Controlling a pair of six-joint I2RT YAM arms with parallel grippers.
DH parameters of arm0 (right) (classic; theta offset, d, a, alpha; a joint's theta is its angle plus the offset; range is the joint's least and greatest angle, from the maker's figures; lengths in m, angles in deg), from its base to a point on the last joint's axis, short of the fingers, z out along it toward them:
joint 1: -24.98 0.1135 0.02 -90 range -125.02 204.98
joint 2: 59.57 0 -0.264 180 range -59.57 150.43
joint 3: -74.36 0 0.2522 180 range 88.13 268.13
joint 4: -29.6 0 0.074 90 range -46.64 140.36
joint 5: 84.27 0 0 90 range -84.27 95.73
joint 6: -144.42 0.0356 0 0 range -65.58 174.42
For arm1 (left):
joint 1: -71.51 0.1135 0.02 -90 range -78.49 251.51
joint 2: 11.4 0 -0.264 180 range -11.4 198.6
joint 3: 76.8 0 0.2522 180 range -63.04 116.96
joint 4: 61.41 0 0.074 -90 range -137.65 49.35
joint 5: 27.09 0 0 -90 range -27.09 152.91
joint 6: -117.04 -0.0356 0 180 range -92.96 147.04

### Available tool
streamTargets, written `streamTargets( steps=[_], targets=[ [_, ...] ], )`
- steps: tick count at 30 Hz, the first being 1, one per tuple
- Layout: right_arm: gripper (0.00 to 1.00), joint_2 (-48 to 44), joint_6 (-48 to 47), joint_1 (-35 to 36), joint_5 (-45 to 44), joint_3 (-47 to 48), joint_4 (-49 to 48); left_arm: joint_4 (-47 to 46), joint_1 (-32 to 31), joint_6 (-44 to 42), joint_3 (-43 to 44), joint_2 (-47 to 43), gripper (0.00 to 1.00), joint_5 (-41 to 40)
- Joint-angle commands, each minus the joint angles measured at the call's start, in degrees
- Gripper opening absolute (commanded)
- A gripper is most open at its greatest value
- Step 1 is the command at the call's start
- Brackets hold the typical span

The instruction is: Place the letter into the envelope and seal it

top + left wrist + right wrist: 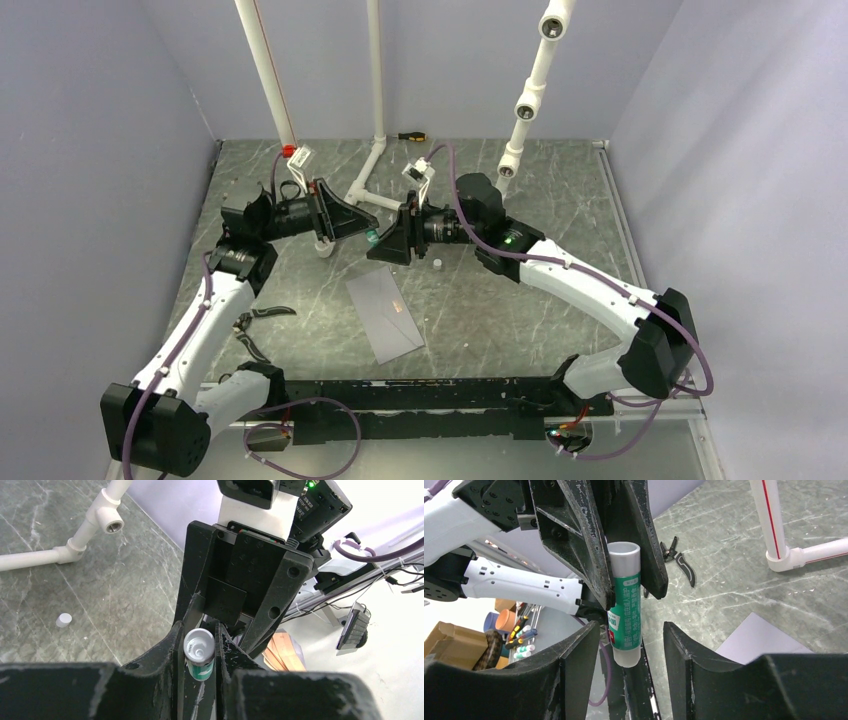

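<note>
The pale grey envelope [385, 315] lies flat on the table in front of both arms, and its corner [764, 640] shows in the right wrist view. The letter is out of view. Above the table the two grippers meet nose to nose. My left gripper [368, 232] [199, 630] is shut on a green-and-white glue stick [199, 652] [626, 605], pinching its upper half. My right gripper [392, 245] [630, 627] is open; its fingers stand on either side of the stick's lower end with a gap on both sides.
A small white cap [437, 264] [63, 620] lies on the table below the grippers. White pipe posts [376, 150] stand at the back with a screwdriver [410, 135] beside them. A black hand tool [262, 315] lies near the left arm.
</note>
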Motion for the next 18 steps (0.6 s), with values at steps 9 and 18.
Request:
streamTargets(
  steps=[9, 18],
  targets=[
    [0.11, 0.5, 1.7, 0.1, -0.7, 0.6, -4.0, 0.0, -0.2, -1.3, 1.2, -0.9, 0.3, -0.9],
    [0.06, 1.3, 8.5, 0.0, -4.5, -0.9, -14.5, -9.3, -0.3, 4.4, -4.7, -2.2, 0.59, -1.2]
  ],
)
